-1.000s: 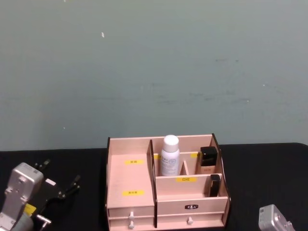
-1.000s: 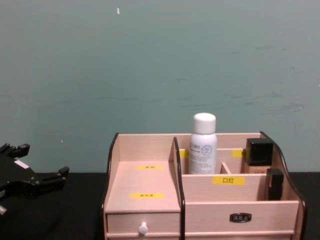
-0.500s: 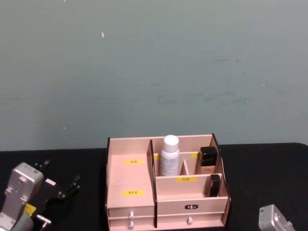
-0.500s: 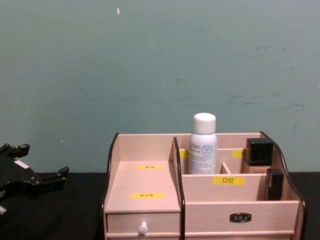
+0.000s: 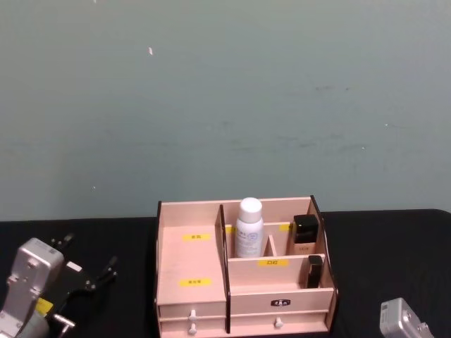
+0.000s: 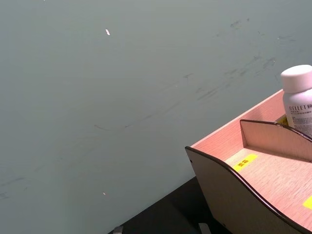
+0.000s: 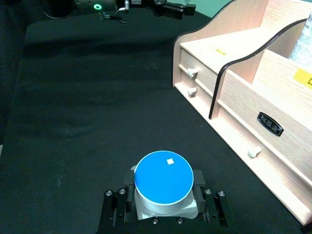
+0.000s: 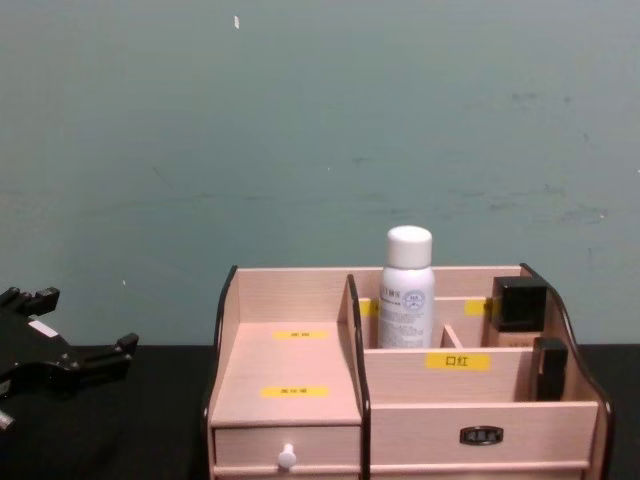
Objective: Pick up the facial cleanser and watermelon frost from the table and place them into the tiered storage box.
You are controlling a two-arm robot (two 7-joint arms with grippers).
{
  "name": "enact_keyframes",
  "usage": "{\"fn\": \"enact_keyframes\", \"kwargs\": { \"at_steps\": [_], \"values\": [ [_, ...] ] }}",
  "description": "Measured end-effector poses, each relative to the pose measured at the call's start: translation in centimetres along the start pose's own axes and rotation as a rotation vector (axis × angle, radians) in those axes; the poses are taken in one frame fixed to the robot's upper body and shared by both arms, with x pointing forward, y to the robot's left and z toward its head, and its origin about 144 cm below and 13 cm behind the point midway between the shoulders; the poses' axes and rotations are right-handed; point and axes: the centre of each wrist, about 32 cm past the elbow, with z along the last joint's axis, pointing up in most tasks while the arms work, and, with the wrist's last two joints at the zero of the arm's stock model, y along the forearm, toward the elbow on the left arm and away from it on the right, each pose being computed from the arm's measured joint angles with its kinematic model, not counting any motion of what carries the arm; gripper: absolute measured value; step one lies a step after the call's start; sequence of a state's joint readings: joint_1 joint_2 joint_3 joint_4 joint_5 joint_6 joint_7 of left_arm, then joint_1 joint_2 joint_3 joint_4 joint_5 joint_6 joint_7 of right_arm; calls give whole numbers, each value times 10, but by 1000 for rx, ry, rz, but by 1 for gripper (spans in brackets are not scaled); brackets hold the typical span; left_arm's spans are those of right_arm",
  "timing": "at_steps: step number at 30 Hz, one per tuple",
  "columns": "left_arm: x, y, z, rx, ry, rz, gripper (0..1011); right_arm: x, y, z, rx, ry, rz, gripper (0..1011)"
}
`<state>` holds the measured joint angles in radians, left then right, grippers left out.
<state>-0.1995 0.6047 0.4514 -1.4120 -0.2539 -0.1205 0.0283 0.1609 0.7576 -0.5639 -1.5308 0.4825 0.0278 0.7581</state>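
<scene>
nearest, the right gripper (image 7: 165,210) sits low over the black table (image 7: 73,122), its jaws closed in against both sides of the watermelon frost (image 7: 164,178), blue lid up. the step in hand looks like the pick of this jar. next it calls for a lift clear of the table, a carry over the drawer front and a set-down in a free compartment of the tiered storage box (image 5: 190,262). the left gripper (image 5: 89,255) is parked to the box's left, jaws spread, holding nothing. farther back the facial cleanser (image 5: 248,227) already stands upright in a rear compartment, with black-capped bottles (image 5: 305,232) in compartments to its right. the lid hides the jar's base, so whether it rests on the table cannot be told. the print on the left shelf's yellow labels (image 5: 195,282) is too small to read.
</scene>
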Motion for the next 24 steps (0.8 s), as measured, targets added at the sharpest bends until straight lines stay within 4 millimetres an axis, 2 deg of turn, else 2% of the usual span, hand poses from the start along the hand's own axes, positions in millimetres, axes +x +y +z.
{"fn": "enact_keyframes", "kwargs": {
  "at_steps": [10, 24],
  "values": [
    [0, 0, 0, 0, 0, 0, 1001, 3, -4, 3, 27, 13, 27, 711],
    [0, 0, 0, 0, 0, 0, 1001, 14, -10, 22, 100, -17, 29, 712]
  ]
}}
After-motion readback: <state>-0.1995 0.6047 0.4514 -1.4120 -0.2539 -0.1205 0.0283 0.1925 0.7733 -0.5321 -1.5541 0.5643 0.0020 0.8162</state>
